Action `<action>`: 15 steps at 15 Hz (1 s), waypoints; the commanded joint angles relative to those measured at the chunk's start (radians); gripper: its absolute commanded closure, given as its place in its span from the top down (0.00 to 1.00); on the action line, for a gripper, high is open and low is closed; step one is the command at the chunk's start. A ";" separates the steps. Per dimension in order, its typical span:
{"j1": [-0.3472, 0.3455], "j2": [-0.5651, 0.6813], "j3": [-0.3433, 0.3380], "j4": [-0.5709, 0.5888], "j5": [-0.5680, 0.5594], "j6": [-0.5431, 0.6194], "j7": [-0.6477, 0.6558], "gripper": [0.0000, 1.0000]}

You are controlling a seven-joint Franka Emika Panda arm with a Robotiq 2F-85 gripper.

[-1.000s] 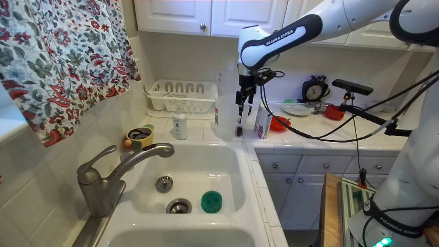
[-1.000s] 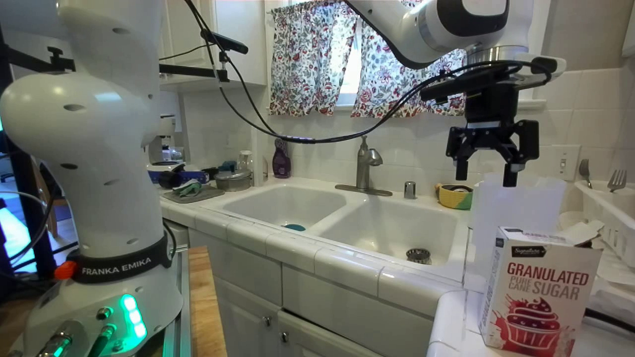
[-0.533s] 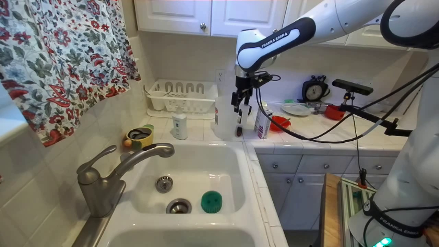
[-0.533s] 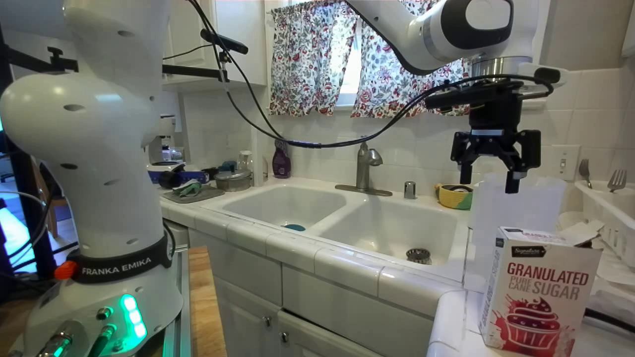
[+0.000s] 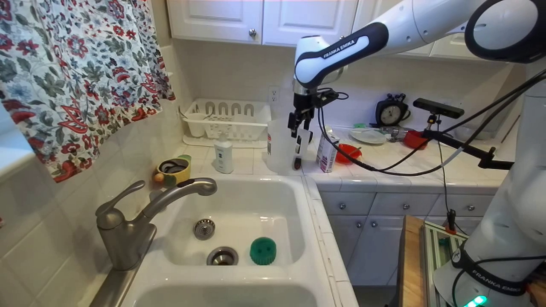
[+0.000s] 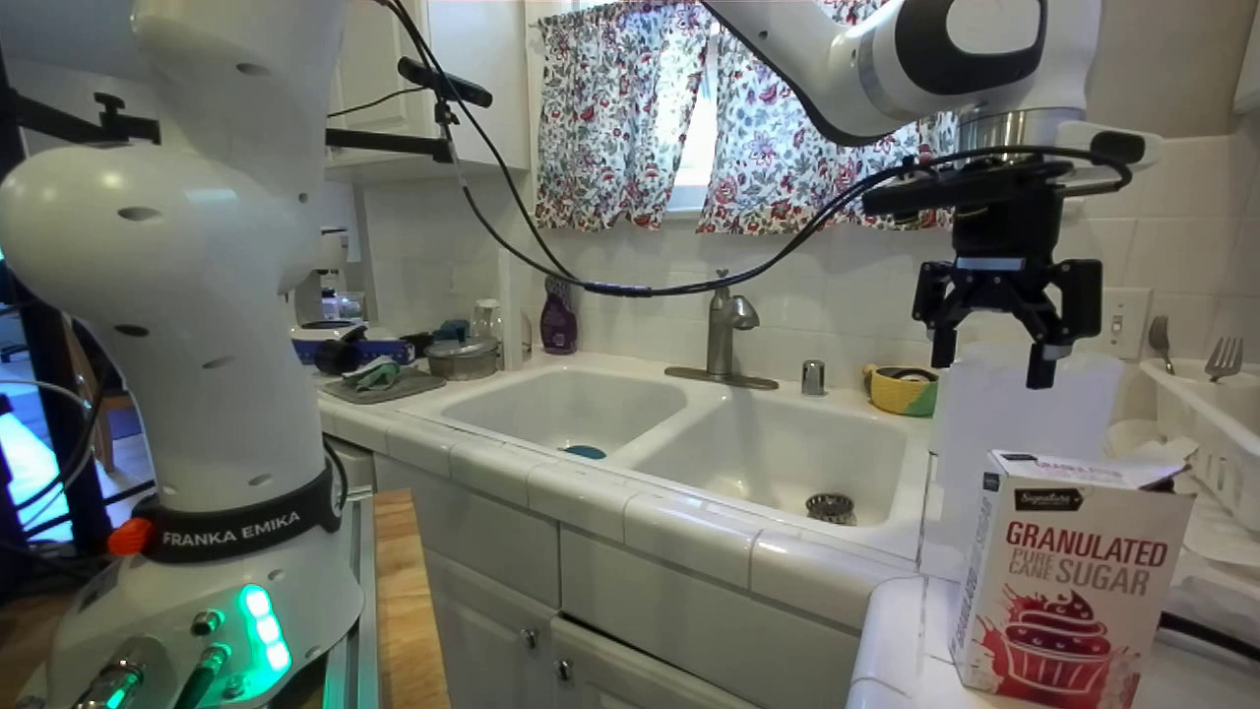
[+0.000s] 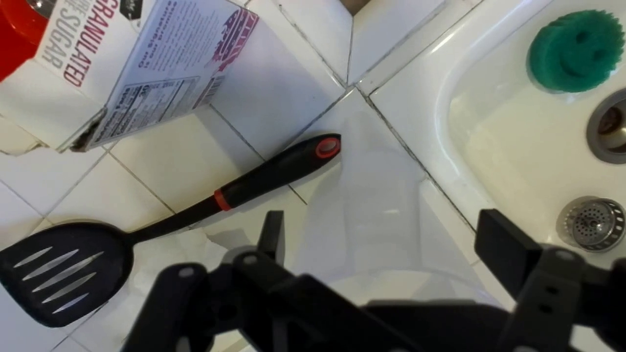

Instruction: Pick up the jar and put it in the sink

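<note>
The jar (image 5: 279,147), a tall translucent white plastic vessel, stands upright on the tiled counter behind the sink; it also shows in an exterior view (image 6: 1029,418), partly behind the sugar box. My gripper (image 6: 992,360) is open and empty, with its fingers pointing down at the height of the jar's upper part. In the wrist view the gripper (image 7: 389,242) has its fingers wide apart, with the jar (image 7: 384,195) lying between them in the picture. I cannot tell whether they touch it. The white sink (image 5: 251,200) has two basins and a grey faucet (image 5: 128,226).
A sugar box (image 6: 1073,581) and a black slotted spatula (image 7: 274,171) are beside the jar. A soap bottle (image 5: 223,154), a yellow pot (image 5: 181,170) and a white dish rack (image 5: 228,121) stand near. A green sponge (image 5: 263,250) and drain strainer (image 5: 204,229) sit in the sink.
My gripper has come down slightly and shifted sideways, staying open. In an exterior view it has moved right over the jar's top. The jar and other objects have not moved.
</note>
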 commanded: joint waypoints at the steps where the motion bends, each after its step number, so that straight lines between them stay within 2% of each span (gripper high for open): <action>1: -0.016 0.030 0.005 0.040 0.024 -0.019 -0.049 1.00; 2: -0.018 0.031 0.005 0.042 0.025 -0.019 -0.053 1.00; 3: -0.018 0.035 0.005 0.045 0.021 -0.019 -0.055 0.75; 5: -0.021 0.038 0.008 0.049 0.027 -0.020 -0.063 0.66; 8: -0.019 0.030 0.012 0.040 0.033 -0.024 -0.068 0.42; 13: -0.020 0.030 0.016 0.037 0.038 -0.017 -0.075 0.09; 15: -0.017 0.025 0.016 0.030 0.033 -0.011 -0.072 0.09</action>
